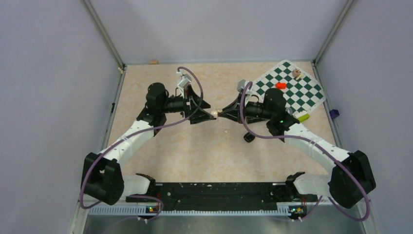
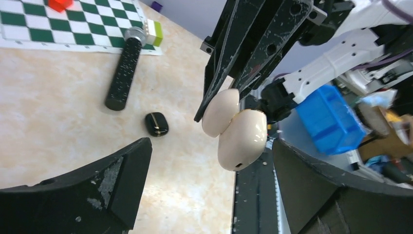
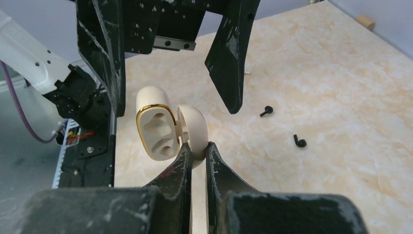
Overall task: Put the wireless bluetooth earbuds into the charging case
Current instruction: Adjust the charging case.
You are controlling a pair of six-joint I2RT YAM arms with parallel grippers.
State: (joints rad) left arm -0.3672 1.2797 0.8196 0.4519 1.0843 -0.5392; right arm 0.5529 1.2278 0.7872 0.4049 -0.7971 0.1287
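2 earbuds loose | 1 open case, right fingers clamp it | left fingers spread

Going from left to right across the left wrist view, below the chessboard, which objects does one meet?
Black cylinder → black charging case → open cream case → blue box.
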